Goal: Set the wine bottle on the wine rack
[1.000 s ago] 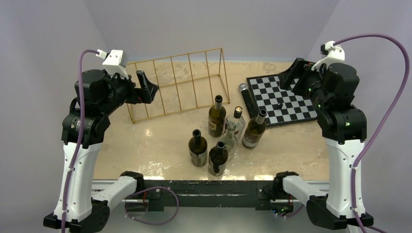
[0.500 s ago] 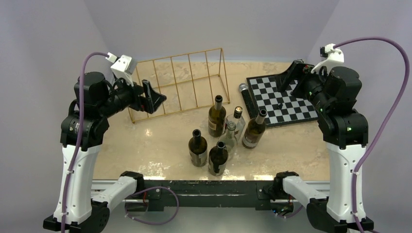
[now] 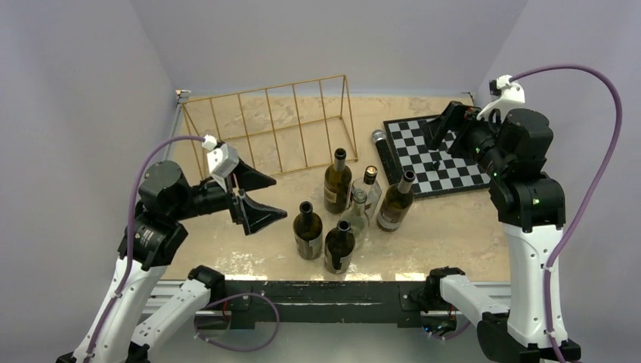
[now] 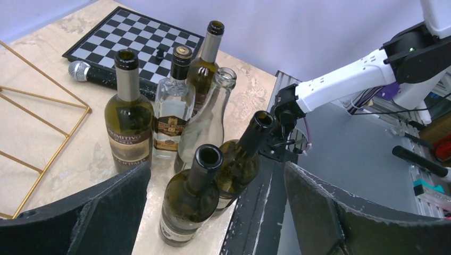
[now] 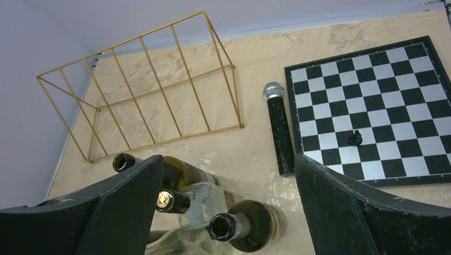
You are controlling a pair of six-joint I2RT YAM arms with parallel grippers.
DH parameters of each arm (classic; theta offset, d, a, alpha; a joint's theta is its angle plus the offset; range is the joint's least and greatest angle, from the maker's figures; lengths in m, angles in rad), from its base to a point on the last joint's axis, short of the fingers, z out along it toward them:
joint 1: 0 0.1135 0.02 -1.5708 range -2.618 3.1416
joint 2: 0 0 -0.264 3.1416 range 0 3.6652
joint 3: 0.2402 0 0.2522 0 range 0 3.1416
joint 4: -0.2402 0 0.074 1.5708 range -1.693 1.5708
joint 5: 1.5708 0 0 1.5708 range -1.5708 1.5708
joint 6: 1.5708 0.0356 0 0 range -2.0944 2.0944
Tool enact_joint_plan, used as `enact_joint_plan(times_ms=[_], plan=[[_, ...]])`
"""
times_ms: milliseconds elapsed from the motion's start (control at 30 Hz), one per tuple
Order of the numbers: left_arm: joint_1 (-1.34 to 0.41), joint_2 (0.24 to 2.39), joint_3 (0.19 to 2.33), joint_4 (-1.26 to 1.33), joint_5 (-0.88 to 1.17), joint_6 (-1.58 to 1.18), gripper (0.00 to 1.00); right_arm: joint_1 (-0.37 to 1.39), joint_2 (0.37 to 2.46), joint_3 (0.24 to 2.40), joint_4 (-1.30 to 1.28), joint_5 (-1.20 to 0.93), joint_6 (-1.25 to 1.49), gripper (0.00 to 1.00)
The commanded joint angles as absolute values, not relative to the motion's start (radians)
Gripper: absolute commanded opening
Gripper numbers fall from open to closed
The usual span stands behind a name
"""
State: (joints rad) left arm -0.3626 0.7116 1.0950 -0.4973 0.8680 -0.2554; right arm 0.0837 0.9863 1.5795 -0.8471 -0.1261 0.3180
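The left gripper [image 3: 278,199] and right gripper [image 5: 228,159] are both wide apart and empty, and the wine bottles [image 3: 338,181] stand near the wine rack [image 3: 270,130].

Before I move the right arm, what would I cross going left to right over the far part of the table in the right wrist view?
wine rack → microphone → chessboard. The bottles at the bottom edge overlap the rack's span, so they are left out.
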Motion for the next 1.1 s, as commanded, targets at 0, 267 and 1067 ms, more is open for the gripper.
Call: enact_joint_plan(times_ms=[0, 267, 1067], plan=[[-0.428, 0.68, 0.998, -0.327, 0.742, -0.282, 0.99, 0.08, 0.97, 1.543, -0.775, -0.143, 0.341, 0.97], [-0.566, 0.735, 0.896, -0.277, 0.754, -0.276, 0.98, 0.08, 0.983, 1.518, -0.794, -0.116, 0.362, 0.96], [-0.772, 0.709, 0.66, -0.03, 0.401, -0.293, 0.72, 0.08, 1.053, 1.548, -0.826, -0.058, 0.367, 0.93]])
